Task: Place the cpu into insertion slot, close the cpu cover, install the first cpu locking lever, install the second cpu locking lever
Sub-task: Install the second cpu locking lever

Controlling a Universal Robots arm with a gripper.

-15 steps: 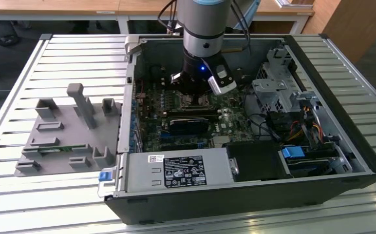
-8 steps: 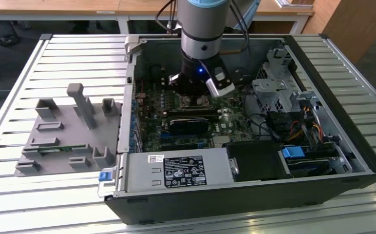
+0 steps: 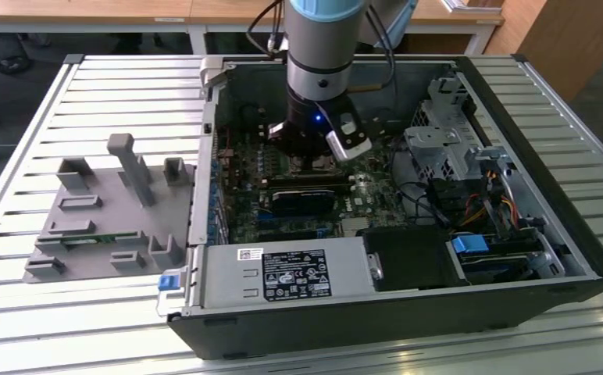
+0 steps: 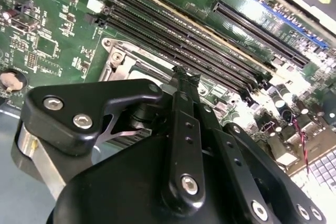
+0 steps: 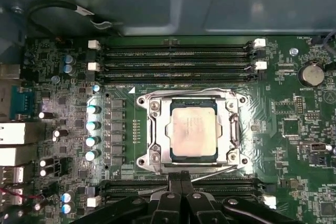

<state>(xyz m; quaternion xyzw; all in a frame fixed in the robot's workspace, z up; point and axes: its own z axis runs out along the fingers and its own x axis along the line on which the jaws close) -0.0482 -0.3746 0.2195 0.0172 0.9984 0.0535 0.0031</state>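
Fingers of the gripper [image 5: 180,178] pressed together, nothing between them, tips hovering just beside the near edge of the insertion slot [image 5: 192,129] on the motherboard [image 5: 294,129]. In the second wrist view the same black tips [image 4: 181,77] come to a point right above the socket frame.

Cpu [image 5: 193,131] already seated in the slot, tan-silver face up. Cpu cover [image 5: 231,129] lies flat around it, chip showing through its window. A thin wire lever [image 5: 220,167] runs along the socket edge nearest the fingertips; another wire line [image 5: 184,92] shows along the far edge. Whether either is hooked under its catch I cannot tell. My reading: placement and cover done, lever work in hand or nearly finished.

Outward: memory slots [image 5: 178,56] on both sides of the socket. In the exterior view, the arm [image 3: 322,47] reaches down into the open computer case [image 3: 551,258]; grey power-supply box [image 3: 280,277] at the front, grey fixture plate [image 3: 104,219] on the slatted table [image 3: 30,156].

Writing: a label on the power supply, too small to read.
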